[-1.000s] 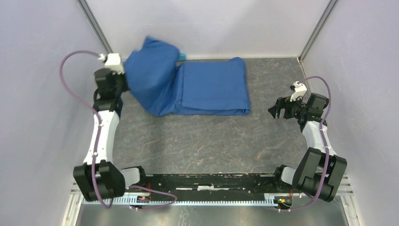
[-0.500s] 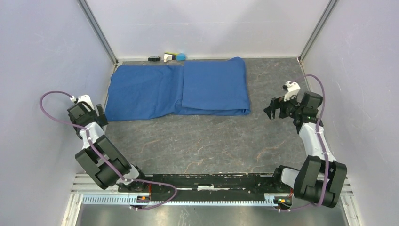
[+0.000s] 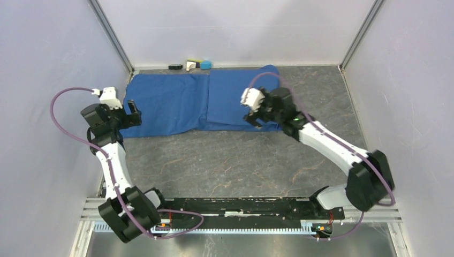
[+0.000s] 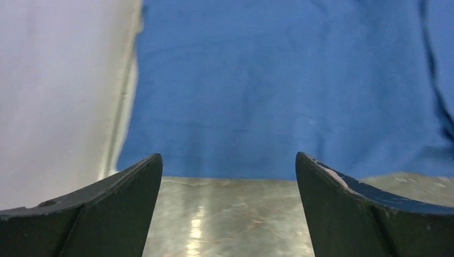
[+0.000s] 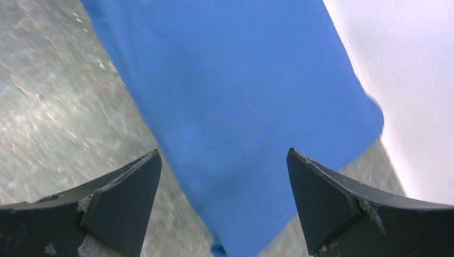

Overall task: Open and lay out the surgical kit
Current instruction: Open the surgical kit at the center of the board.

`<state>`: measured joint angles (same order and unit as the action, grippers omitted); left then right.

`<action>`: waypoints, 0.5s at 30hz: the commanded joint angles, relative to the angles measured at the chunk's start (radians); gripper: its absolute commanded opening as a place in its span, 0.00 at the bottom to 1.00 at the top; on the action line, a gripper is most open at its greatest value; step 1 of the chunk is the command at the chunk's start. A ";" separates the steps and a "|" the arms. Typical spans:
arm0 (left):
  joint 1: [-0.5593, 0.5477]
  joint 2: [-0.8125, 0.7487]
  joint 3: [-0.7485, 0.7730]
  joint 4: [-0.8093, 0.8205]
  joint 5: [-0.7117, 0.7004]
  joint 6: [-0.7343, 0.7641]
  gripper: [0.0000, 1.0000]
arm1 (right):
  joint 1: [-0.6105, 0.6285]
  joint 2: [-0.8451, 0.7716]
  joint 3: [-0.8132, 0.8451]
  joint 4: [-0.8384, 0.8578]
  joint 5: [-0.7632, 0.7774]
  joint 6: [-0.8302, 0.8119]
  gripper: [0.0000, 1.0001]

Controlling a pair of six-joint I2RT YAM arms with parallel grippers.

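The surgical kit shows only as its blue cloth wrap (image 3: 214, 101) at the back of the table; whatever is inside is hidden. Its left flap (image 3: 166, 104) lies flat and unfolded, while the right half (image 3: 230, 93) stays folded over. My left gripper (image 3: 131, 114) is open at the flap's left edge, holding nothing; in the left wrist view bare table lies between its fingers (image 4: 123, 203) and the cloth (image 4: 278, 91) is just ahead. My right gripper (image 3: 256, 113) hovers open over the front of the folded half, the cloth (image 5: 241, 107) beneath its spread fingers (image 5: 321, 198).
Small black, white and blue blocks (image 3: 190, 65) sit against the back wall behind the cloth. The left wall (image 4: 59, 91) is close beside my left gripper. Grey tabletop (image 3: 230, 160) stretches in front of the cloth.
My left gripper opened and let go of the raised left flap, which now lies flat, then drew back to its edge. The right arm swung from the right side over the folded half.
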<state>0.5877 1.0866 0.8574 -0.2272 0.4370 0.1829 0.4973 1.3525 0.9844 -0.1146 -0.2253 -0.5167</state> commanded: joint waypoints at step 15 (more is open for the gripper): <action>-0.176 -0.045 -0.007 -0.090 0.075 -0.163 1.00 | 0.446 0.636 0.571 -0.063 0.458 -0.183 0.95</action>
<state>0.4248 1.0531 0.8555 -0.3134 0.4850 0.0643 0.9382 1.9285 1.4750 -0.1547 0.1585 -0.6865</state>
